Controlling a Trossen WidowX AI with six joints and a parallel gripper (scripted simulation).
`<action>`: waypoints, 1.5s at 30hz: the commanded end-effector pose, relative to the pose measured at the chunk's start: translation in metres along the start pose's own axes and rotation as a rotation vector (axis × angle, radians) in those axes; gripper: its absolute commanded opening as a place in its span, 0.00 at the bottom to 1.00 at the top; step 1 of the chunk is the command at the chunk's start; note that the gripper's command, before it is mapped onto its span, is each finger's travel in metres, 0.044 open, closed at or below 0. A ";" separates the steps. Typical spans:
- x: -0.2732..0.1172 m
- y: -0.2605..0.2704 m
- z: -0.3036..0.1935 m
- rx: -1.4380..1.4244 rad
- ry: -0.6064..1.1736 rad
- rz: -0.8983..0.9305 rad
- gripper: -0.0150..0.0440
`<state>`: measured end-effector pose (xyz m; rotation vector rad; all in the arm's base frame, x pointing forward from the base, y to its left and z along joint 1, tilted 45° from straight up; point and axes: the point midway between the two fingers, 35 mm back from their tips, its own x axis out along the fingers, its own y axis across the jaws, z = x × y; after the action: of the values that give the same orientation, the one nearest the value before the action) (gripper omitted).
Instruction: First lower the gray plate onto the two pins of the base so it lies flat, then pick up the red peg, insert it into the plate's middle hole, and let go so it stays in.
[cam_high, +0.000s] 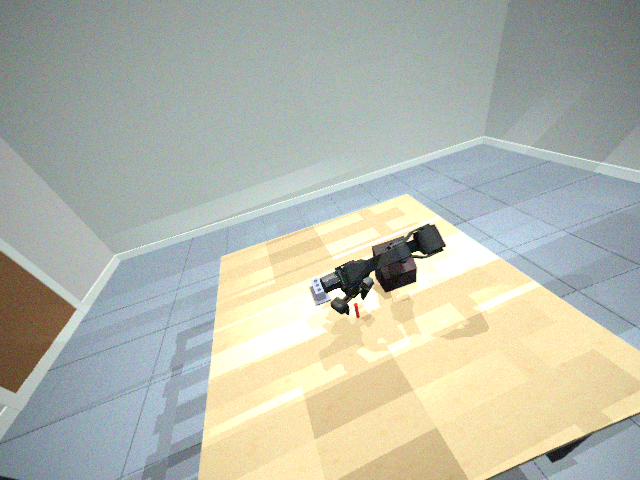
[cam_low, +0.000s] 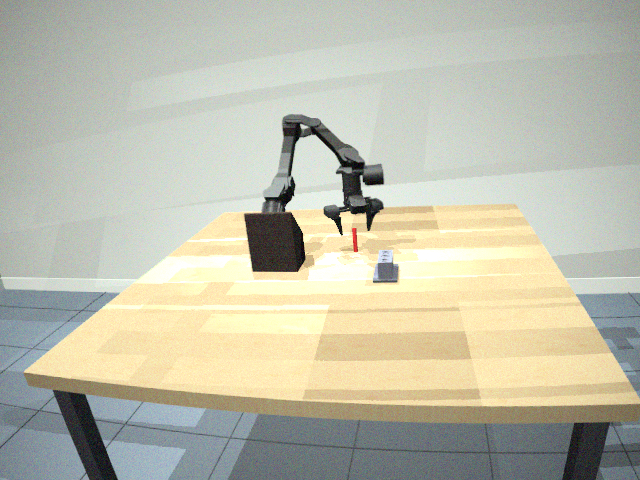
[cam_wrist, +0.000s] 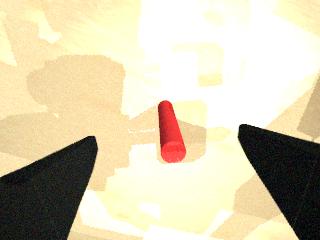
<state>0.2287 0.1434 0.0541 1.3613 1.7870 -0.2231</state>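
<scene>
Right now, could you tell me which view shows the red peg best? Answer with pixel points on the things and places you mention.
The wrist view: the peg (cam_high: 356, 310) (cam_low: 355, 240) (cam_wrist: 171, 131) appears largest there, its round end visible. The exterior view shows it standing upright; the top view, just a thin red sliver.

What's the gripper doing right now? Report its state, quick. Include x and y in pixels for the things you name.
Gripper (cam_high: 356, 300) (cam_low: 355, 232) (cam_wrist: 167, 136): open, fingers wide apart above the upright red peg (cam_high: 356, 310) (cam_low: 355, 240) (cam_wrist: 170, 128), holding nothing.

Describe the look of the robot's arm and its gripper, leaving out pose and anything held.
The arm is matte black to dark gray, with slim links and bulkier rounded joints. A dark cylindrical part juts from its wrist. The gripper is black too, with two wedge-shaped fingers narrowing to blunt tips. No readable markings show.
</scene>
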 end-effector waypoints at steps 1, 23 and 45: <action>0.008 -0.002 0.000 0.004 0.002 -0.003 1.00; 0.024 -0.003 -0.002 0.006 0.005 -0.001 0.56; 0.024 -0.003 -0.002 0.006 0.005 -0.001 0.25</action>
<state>0.2245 0.1608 0.0382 1.3670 1.7953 -0.2197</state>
